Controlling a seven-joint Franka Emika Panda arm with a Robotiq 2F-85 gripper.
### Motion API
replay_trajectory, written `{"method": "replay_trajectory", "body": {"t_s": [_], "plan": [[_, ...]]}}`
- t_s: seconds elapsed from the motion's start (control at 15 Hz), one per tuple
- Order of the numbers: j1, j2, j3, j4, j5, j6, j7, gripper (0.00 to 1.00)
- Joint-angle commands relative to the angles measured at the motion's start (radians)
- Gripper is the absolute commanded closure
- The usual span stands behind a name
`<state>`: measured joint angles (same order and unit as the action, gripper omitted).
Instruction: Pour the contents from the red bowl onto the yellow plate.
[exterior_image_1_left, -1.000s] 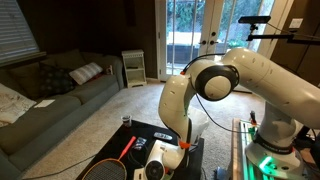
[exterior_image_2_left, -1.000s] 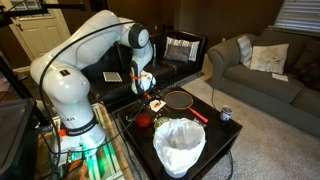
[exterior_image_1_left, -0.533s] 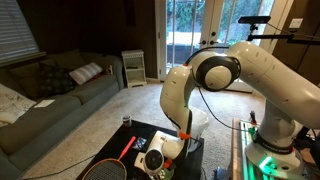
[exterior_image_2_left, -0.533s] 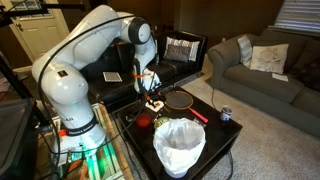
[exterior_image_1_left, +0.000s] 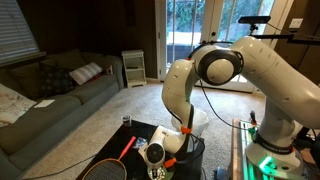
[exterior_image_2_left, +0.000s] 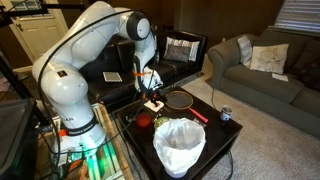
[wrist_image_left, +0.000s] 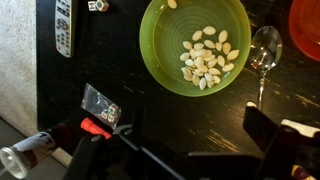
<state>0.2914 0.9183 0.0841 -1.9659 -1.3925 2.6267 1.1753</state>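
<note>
Wrist view has my gripper coming in along the bottom of the frame. Its two dark fingers are spread wide and nothing is between them. I hold nothing.

Just past them on the black table lies a small clear packet, on the side where the table edge meets the carpet.

Farther out, straight ahead of the gap between my fingers, sits the yellow plate. It rests flat, well in from that table edge, and does not touch me. A heap of pale seeds lies in it, off-centre toward the spoon. The spoon rests just beside the plate's rim with its handle pointing back toward me.

Beyond the spoon, the red bowl is cut off by the frame corner, so I cannot tell what it holds.

A remote control lies along the carpet-side edge, level with the plate.

In an exterior view my gripper hangs low over the table, and the white container stands at the table corner nearest that camera.
</note>
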Motion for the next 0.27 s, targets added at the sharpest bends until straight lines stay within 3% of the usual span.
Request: {"method": "replay_trajectory", "body": {"t_s": [0.0, 0.2], "plan": [[-0.009, -0.006, 0.011, -0.004, -0.004, -0.013, 0.018, 0.00], [-0.010, -0.016, 0.012, -0.014, -0.004, -0.016, 0.039, 0.00]]}}
